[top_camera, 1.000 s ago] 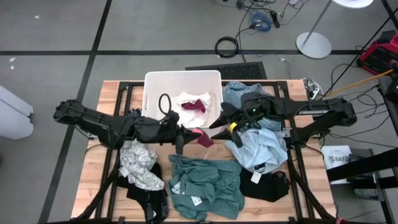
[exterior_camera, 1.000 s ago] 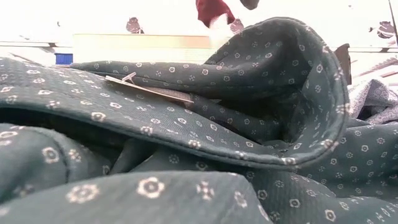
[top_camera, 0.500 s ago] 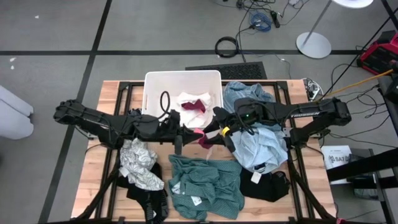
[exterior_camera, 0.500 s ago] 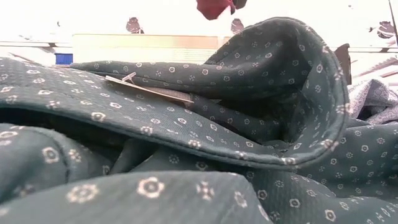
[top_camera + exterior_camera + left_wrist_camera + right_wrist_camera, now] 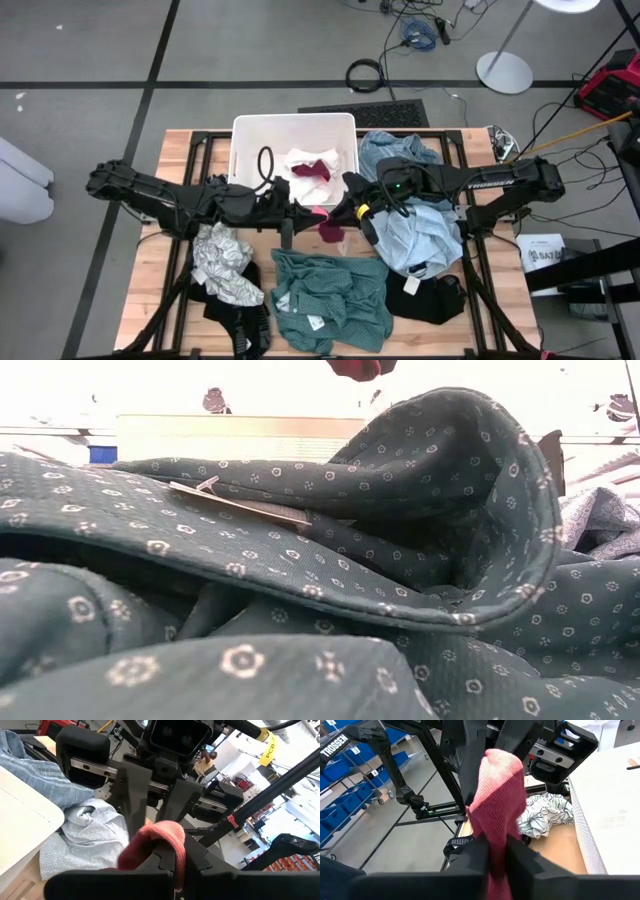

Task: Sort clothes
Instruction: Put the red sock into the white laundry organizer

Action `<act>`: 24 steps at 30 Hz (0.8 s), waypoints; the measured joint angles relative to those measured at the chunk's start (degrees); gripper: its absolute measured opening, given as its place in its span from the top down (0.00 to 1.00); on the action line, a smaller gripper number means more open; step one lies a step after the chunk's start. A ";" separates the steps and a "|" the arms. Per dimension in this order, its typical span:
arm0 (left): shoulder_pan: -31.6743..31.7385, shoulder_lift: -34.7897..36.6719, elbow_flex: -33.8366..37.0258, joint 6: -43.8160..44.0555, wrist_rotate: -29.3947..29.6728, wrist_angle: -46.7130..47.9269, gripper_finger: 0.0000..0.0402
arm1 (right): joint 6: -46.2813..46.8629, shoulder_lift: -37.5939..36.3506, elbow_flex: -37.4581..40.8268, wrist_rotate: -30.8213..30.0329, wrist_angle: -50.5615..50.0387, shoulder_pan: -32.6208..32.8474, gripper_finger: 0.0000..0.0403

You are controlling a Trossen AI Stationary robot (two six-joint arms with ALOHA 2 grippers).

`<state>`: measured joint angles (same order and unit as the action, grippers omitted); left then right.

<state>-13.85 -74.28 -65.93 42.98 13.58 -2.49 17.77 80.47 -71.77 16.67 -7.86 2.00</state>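
Observation:
A dark red cloth (image 5: pixel 329 229) hangs in the air between my two grippers, in front of the white bin (image 5: pixel 243 135). It also shows at the top edge of the low view (image 5: pixel 360 368). My left gripper (image 5: pixel 300 212) reaches in from the table's left and is shut on the cloth. My right gripper (image 5: pixel 347 212) comes from the right and is shut on the same cloth. On the table lie a teal-green shirt (image 5: pixel 330 298), a light blue shirt (image 5: pixel 420 235), a black garment (image 5: pixel 428 297) and a white-grey patterned one (image 5: pixel 225 262). My left gripper pinches one end of the red cloth (image 5: pixel 159 840) between its two fingers, coming level from the table's left. The cloth bunches over the fingertips and is lifted clear of the table. My right gripper pinches the cloth above its free end (image 5: pixel 496 836) between its two fingers, coming level from the table's right and facing the left gripper. The cloth runs from these fingers to the left gripper's fingers (image 5: pixel 474 760), clear of the table.
The bin holds a dark red piece (image 5: pixel 310 170) and white cloth (image 5: pixel 300 158). A blue-grey garment (image 5: pixel 385 148) lies right of the bin. The teal shirt fills the low view (image 5: pixel 300 580) close to the camera. The table's metal frame (image 5: pixel 200 150) runs along both sides.
My right gripper has moved toward the table's left, up to the left gripper, and its fingers have come together on the red cloth above its free end. The cloth, which hung loose below the left gripper, is now bunched between both grippers and sits higher.

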 joint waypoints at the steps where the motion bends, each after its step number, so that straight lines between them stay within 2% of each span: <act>1: 0.02 0.00 0.00 0.00 0.00 0.15 0.98 | -0.47 0.00 0.00 0.00 0.00 0.00 0.96; 6: 0.00 0.02 0.00 -0.41 -0.70 3.29 0.92 | -0.45 0.00 0.00 0.00 0.20 0.00 0.98; 14: 0.02 0.04 -0.04 1.53 -1.42 13.74 0.85 | -1.34 -0.54 0.04 0.00 -0.62 -0.59 0.99; 20: -0.66 0.02 -0.04 2.67 -1.00 21.62 0.84 | -2.17 -2.46 0.02 -0.02 -1.22 -4.23 1.00; 24: -2.27 0.02 -0.04 2.73 2.89 23.52 0.84 | -2.18 -3.21 -0.04 -0.03 -0.18 -8.04 1.00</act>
<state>-16.12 -74.26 -65.97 45.71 16.47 21.03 15.59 77.25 -71.81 16.64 -8.03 -6.04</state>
